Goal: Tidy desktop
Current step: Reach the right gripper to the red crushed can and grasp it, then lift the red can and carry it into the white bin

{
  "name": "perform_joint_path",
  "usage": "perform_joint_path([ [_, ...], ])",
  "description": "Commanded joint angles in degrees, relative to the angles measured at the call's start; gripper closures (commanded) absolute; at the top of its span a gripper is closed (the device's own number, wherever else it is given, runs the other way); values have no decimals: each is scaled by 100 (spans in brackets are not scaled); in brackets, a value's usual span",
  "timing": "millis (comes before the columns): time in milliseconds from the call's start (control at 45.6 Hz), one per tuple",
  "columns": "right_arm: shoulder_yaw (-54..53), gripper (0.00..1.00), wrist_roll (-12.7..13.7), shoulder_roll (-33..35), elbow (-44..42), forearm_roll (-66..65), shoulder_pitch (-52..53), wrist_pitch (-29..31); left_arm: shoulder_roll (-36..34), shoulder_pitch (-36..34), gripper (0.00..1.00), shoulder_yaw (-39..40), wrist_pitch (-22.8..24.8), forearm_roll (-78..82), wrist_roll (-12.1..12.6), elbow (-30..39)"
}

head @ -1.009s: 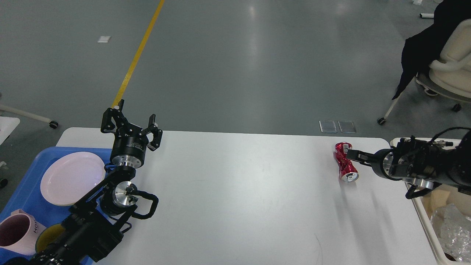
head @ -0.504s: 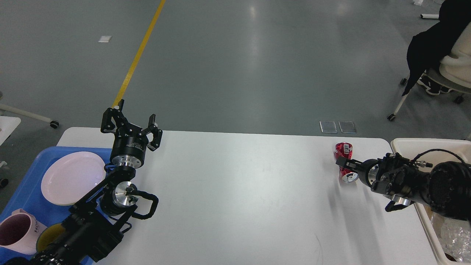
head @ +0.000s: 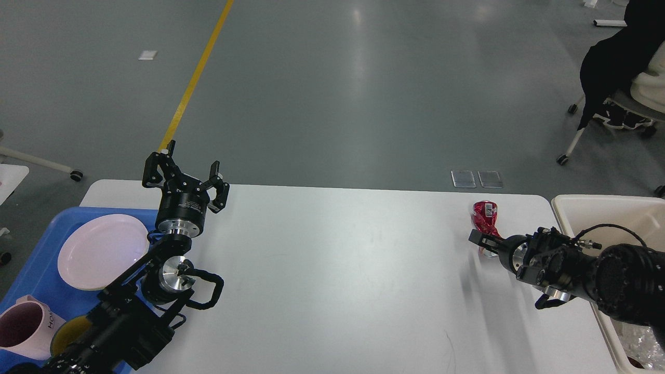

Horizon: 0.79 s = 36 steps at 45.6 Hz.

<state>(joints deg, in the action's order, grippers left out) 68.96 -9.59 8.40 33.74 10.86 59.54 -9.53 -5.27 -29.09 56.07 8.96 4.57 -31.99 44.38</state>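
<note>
The white desktop [head: 337,270] fills the lower part of the head view. A crushed red can [head: 484,215] lies near its far right corner. My right gripper [head: 479,240] comes in from the right and sits at the can's near end, covering it. It is dark and seen from the side, so its fingers cannot be told apart, nor whether they touch the can. My left gripper [head: 185,174] is open and empty, held up over the far left edge of the desktop.
A blue tray [head: 47,228] at the left holds a white plate [head: 101,251], a pink mug [head: 23,327] and a yellow cup [head: 70,332]. A beige bin [head: 597,208] at the right holds crumpled clear plastic [head: 636,337]. A chair [head: 618,78] stands on the floor, far right.
My right arm has swung toward me and to the left, its gripper sliding from the can's middle to its near end. The chair in the background rolled right. My left arm has not moved.
</note>
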Motion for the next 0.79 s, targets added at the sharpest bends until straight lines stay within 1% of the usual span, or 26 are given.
perform_joint_path([
  [0, -76, 14, 1, -31, -34, 57, -65, 4, 0, 0, 4, 0, 0, 0, 0, 0],
  [88, -85, 15, 1, -67, -78, 75, -91, -5, 0, 0, 4, 0, 1, 0, 0, 0],
  [154, -85, 21, 1, -75, -148, 118, -109, 4, 0, 0, 4, 0, -8, 0, 0, 0],
  [219, -94, 23, 1, -93, -174, 136, -126, 4, 0, 0, 4, 0, 1, 0, 0, 0],
  [351, -85, 36, 1, -93, -236, 136, -144, 4, 0, 0, 4, 0, -8, 0, 0, 0],
  [395, -94, 38, 1, -93, -236, 136, -144, 4, -9, 0, 4, 0, -8, 0, 0, 0],
  [482, -85, 47, 1, -84, -236, 145, -153, 4, 0, 0, 4, 0, 1, 0, 0, 0],
  [614, -85, 56, 9, -58, -236, 127, -179, -5, 0, 0, 4, 0, 1, 0, 0, 0],
  [636, -85, 60, 9, -49, -236, 127, -179, -5, 0, 0, 4, 0, -8, 0, 0, 0],
  [702, -85, 84, 1, -32, -236, 127, -188, 4, -9, 0, 4, 0, 1, 0, 0, 0],
  [724, -85, 90, 9, -31, -236, 119, -188, 4, 0, 0, 4, 0, 1, 0, 0, 0],
  [768, -85, 98, 9, -31, -236, 119, -188, 4, 0, 0, 4, 0, -8, 0, 0, 0],
])
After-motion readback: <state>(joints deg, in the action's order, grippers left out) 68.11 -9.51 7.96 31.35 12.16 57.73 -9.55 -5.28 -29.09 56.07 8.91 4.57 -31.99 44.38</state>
